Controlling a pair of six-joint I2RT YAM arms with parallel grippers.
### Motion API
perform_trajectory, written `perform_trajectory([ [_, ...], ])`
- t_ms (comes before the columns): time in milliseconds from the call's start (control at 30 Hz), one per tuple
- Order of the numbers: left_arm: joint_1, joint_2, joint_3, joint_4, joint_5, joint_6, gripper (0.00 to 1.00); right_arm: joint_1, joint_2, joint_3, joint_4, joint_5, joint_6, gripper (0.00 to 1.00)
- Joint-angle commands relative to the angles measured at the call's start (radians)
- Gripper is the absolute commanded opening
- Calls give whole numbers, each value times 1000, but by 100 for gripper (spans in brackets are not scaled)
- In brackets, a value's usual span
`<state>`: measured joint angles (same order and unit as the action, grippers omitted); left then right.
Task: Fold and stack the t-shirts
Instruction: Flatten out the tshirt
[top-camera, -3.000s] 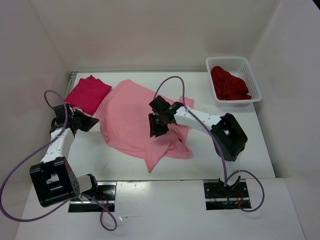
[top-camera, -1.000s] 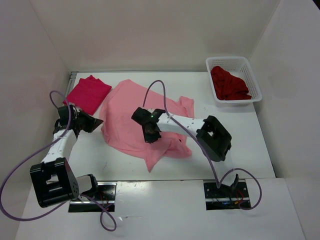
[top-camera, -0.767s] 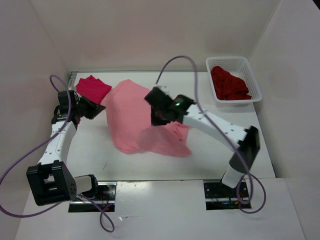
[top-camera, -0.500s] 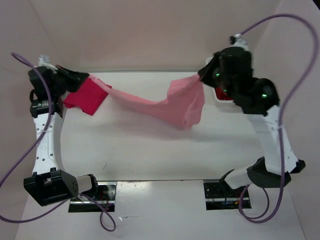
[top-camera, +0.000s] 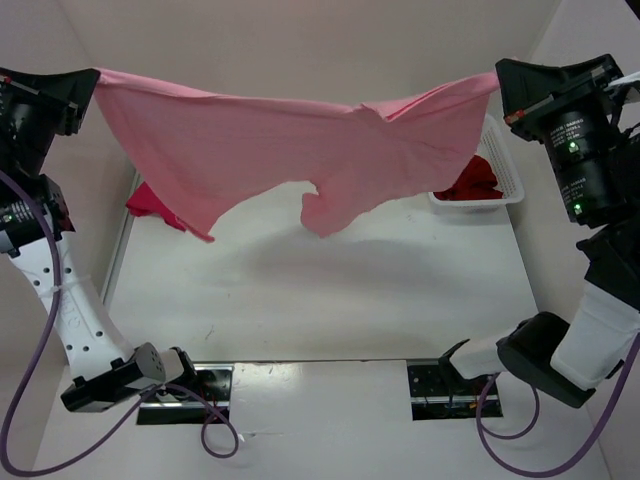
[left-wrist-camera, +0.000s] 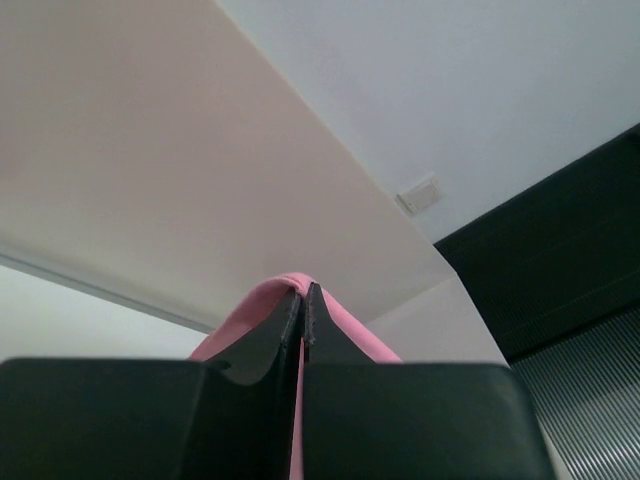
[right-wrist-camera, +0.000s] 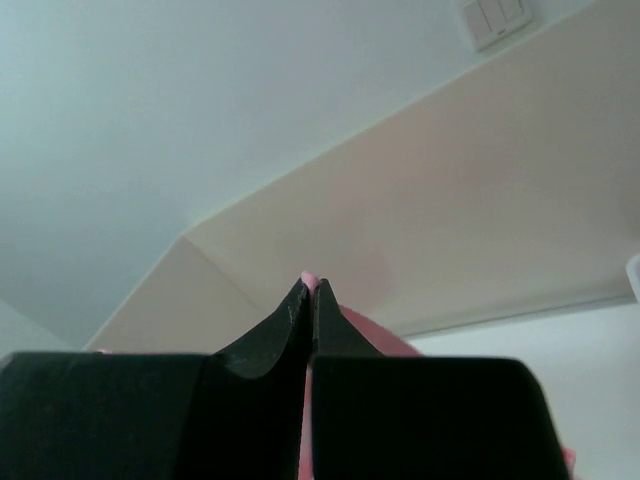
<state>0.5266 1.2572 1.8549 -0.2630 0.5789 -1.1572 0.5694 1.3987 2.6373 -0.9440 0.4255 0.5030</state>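
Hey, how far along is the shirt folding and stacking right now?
Done: the crimson shirt lies at far left, mostly hidden, apparently folded. In hand: the light pink shirt hangs stretched between the left pincer and right pincer, both shut on it. Left: folding it, and the maroon shirt, crumpled in the basket.

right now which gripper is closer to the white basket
Right. The right gripper hangs up over the basket; the left gripper is high at the opposite side, far from it.

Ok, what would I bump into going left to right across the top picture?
From the left: left end effector → crimson shirt → pink shirt → maroon shirt → right end effector.
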Motion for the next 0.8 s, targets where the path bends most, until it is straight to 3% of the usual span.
perform_trajectory([
  [0,7,62,-43,11,-2,-16,0,-5,126,4,116,59,-87,0],
  [100,7,82,-127,43,-60,5,0,-5,241,29,149,137,-177,0],
  [200,-92,96,-189,28,-160,80,0,-57,339,29,232,128,-228,0],
  [267,-176,145,-201,39,-264,105,0,-124,458,74,228,58,-228,0],
  [367,-224,260,-189,76,-274,90,0,-215,564,137,228,-86,-198,0],
  [467,-246,390,-113,65,-265,79,0,-285,681,219,237,-192,-141,0],
  [767,-264,559,324,45,-264,50,0,-286,596,234,453,-194,-103,0],
])
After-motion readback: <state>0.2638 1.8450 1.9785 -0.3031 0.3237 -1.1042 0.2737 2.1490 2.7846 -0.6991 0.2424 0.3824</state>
